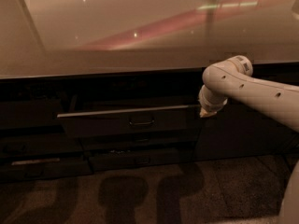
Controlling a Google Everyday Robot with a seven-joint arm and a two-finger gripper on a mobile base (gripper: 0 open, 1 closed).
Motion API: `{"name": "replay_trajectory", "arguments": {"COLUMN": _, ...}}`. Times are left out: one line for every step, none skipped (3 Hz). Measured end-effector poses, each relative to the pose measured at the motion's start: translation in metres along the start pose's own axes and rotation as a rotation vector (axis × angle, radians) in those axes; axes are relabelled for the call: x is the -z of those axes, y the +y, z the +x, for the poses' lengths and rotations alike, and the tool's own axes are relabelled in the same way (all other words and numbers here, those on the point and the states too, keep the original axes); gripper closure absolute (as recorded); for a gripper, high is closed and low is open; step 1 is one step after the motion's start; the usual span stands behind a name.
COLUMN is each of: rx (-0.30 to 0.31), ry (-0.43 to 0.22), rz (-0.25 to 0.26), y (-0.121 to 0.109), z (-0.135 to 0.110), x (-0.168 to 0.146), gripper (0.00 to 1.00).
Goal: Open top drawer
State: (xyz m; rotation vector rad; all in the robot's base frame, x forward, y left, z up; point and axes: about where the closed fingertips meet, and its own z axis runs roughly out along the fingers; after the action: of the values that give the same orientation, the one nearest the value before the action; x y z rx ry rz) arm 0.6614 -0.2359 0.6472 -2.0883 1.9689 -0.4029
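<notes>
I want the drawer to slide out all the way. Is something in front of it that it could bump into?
Nothing visible is in its way. The top drawer sticks out a little, and in front of it there is only floor with shadows. The gripper sits by the drawer's right end.
</notes>
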Motion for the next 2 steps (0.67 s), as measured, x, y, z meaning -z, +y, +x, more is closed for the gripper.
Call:
{"name": "replay_trajectory", "arguments": {"rx": 0.022, "ry": 0.002, "rz": 0.0, "y": 0.0054, "z": -0.0059, "x": -0.0007, "gripper": 1.0}}
{"name": "replay_trajectory", "arguments": {"rx": 0.047, "ry": -0.005, "rz": 0.018, "y": 0.0074, "z": -0.0082, "x": 0.0044, "gripper": 1.0}}
